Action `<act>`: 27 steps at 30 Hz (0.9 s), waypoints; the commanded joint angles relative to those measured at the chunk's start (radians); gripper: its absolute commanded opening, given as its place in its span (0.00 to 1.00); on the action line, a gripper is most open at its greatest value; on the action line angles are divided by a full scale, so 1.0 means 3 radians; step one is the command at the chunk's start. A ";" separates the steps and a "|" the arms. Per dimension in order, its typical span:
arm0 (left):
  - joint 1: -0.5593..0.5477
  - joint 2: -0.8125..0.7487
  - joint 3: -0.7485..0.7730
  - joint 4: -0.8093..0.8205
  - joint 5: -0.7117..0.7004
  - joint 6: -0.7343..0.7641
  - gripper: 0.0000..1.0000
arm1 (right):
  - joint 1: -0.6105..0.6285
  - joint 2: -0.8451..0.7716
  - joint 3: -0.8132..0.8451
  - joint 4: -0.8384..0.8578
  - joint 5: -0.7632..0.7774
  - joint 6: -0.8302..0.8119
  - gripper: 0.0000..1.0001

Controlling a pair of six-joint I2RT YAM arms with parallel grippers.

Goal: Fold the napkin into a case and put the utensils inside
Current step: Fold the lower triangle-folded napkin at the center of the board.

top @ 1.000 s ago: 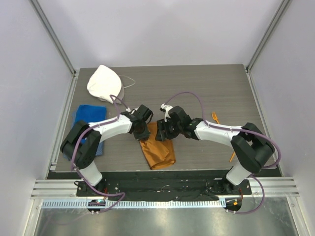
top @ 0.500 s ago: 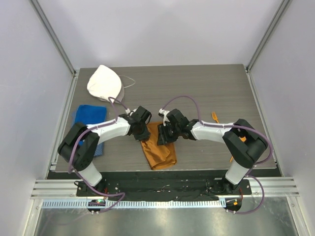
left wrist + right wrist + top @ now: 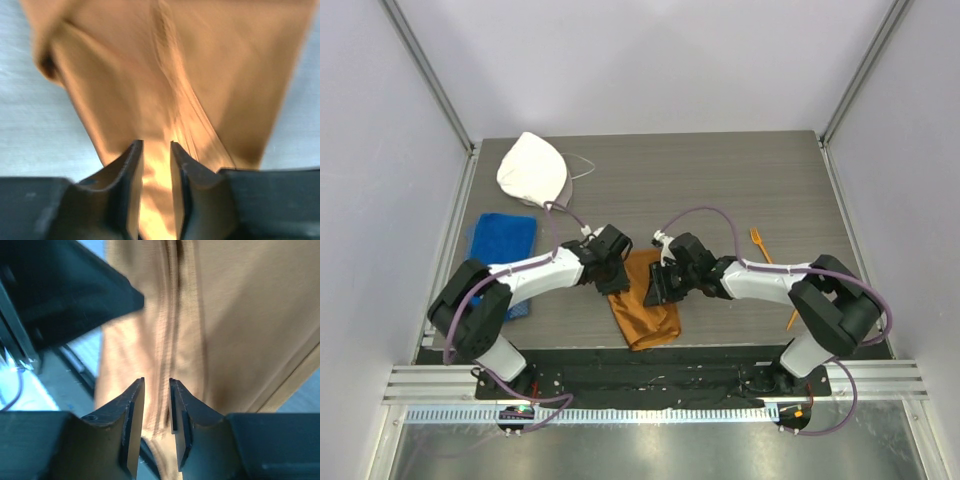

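Napkin (image 3: pixel 645 312) far end hidden; wrist views blurred, cropped.

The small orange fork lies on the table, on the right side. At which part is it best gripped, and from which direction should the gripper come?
Grip the fork at the middle of its thin handle, coming straight down from above with the jaws across its width. It lies flat on the table with bare surface on both sides, so a sideways approach would probably only push it.
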 commanded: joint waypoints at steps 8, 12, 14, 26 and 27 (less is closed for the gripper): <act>-0.0652 -0.0728 -0.0027 -0.0255 -0.0496 0.0351 0.41 | -0.0062 -0.0590 -0.0026 -0.0259 0.0328 0.0299 0.32; -0.1010 -0.0683 -0.0017 -0.0271 -0.0619 0.0310 0.36 | -0.0078 -0.0749 -0.0210 -0.0228 0.0365 0.0529 0.19; -0.1046 -0.0631 0.0044 -0.0276 -0.0624 0.0300 0.35 | -0.0083 -0.0851 -0.0383 -0.0136 0.0339 0.0621 0.16; -0.0076 -0.0570 0.0423 -0.0731 -0.0482 0.0253 0.58 | -0.0083 -0.0842 -0.0150 -0.0228 0.0426 0.0075 0.43; 0.0042 -0.0549 0.0494 -0.0751 -0.0405 0.0289 0.58 | -0.0083 -0.0765 -0.0073 -0.0248 0.0431 0.0034 0.45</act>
